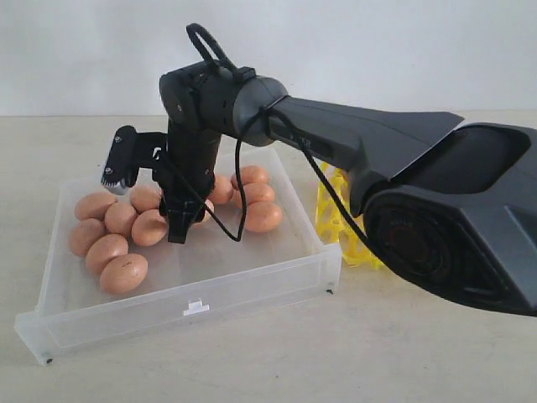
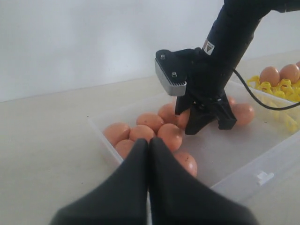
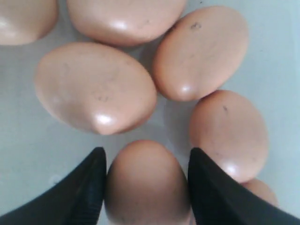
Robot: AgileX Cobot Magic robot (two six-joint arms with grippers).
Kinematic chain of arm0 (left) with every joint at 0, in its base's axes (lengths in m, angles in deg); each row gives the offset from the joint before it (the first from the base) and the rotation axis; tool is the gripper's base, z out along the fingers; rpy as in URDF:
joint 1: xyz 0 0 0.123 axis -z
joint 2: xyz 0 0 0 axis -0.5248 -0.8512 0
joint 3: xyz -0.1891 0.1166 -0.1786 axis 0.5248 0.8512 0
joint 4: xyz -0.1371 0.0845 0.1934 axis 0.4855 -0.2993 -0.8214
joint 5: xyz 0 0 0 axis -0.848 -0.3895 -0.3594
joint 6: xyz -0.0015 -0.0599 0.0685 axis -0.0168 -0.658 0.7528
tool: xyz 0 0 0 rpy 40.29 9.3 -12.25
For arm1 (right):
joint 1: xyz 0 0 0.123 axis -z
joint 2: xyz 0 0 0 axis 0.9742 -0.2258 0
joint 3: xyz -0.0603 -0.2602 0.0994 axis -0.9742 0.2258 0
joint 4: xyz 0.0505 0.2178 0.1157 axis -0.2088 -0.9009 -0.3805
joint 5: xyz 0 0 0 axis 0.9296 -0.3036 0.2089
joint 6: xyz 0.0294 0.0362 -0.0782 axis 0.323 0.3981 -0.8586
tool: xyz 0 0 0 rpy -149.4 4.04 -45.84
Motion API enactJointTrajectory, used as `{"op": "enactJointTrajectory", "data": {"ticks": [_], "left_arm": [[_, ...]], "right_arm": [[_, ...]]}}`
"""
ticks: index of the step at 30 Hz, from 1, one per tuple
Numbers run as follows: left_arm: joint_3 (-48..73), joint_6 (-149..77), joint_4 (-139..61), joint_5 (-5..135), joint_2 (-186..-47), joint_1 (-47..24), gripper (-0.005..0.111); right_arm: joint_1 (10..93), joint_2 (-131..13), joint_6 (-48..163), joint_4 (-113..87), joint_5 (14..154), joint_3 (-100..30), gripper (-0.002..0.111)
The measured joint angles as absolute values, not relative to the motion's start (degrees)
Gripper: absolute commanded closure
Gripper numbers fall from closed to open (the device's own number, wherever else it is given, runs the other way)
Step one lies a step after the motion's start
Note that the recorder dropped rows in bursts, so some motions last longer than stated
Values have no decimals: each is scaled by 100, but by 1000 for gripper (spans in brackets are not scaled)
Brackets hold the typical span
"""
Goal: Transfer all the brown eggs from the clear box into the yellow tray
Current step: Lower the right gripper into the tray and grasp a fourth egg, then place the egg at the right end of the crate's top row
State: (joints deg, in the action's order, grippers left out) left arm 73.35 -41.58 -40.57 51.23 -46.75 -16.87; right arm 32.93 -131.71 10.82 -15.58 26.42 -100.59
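The clear box [image 1: 252,281] holds several brown eggs [image 1: 123,273] bunched along its far and left sides. My right gripper [image 1: 178,225] reaches down into that bunch. In the right wrist view its two black fingers [image 3: 84,187] press against both sides of one brown egg [image 3: 145,183], which rests low among its neighbours [image 3: 96,86]. My left gripper [image 2: 149,140] hovers outside the box's near corner with its jaws pressed together and nothing between them. The yellow tray [image 1: 340,222] stands beyond the box, mostly hidden by the right arm; three eggs [image 2: 269,75] sit in it.
The right arm's bulky forearm [image 1: 403,151] stretches over the box's right end and the tray. A black cable [image 1: 239,193] loops down beside the wrist. The box has a small white tab [image 1: 195,307] on its near wall. Pale tabletop [image 1: 377,353] surrounds everything.
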Motion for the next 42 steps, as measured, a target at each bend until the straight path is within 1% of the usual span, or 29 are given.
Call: {"op": "enactJointTrajectory", "data": {"ticks": [4,7,11,14,17,20,21,26,29,32,34,36,37,39,41,42], "left_arm": [[7335,-4158,-4057,5123,-4675,-1687,111],[7335,-4158,-4057,5123,-4675,-1687,111],[7335,-4158,-4057,5123,-4675,-1687,111],[7335,-4158,-4057,5123,-4675,-1687,111],[7335,-4158,-4057,5123,-4675,-1687,111],[7335,-4158,-4057,5123,-4675,-1687,111],[7335,-4158,-4057,5123,-4675,-1687,111],[7335,-4158,-4057,5123,-4675,-1687,111],[7335,-4158,-4057,5123,-4675,-1687,111],[7335,-4158,-4057,5123,-4675,-1687,111],[7335,-4158,-4057,5123,-4675,-1687,111],[7335,-4158,-4057,5123,-4675,-1687,111],[7335,-4158,-4057,5123,-4675,-1687,111],[7335,-4158,-4057,5123,-4675,-1687,111],[7335,-4158,-4057,5123,-4675,-1687,111],[7335,-4158,-4057,5123,-4675,-1687,111]], "right_arm": [[3293,-12770,1473,-1547,2630,-10059,108],[3293,-12354,2141,-1570,2630,-10059,109],[3480,-11958,2868,-2217,2620,-10014,109],[3798,-11704,3005,-3218,2688,-9620,109],[4134,-11373,2915,-4051,3116,-8769,109],[4379,-10831,2658,-4582,4327,-7454,109],[4428,-10556,2529,-4732,4975,-6888,109],[4482,-8936,2209,-5102,9114,-3924,109],[4659,-8216,2281,-5225,11292,-2489,109],[5202,-7894,2877,-5431,12921,-1416,109],[5800,-7857,3570,-5344,13286,-998,109],[6623,-7885,4711,-4341,12983,-896,109],[7144,-7945,5635,-3257,12771,-914,109],[8206,-8208,7916,-484,12725,-1146,109],[9112,-8632,9997,2757,13405,-1683,109],[9388,-8819,10643,3837,13791,-2007,109]]}}
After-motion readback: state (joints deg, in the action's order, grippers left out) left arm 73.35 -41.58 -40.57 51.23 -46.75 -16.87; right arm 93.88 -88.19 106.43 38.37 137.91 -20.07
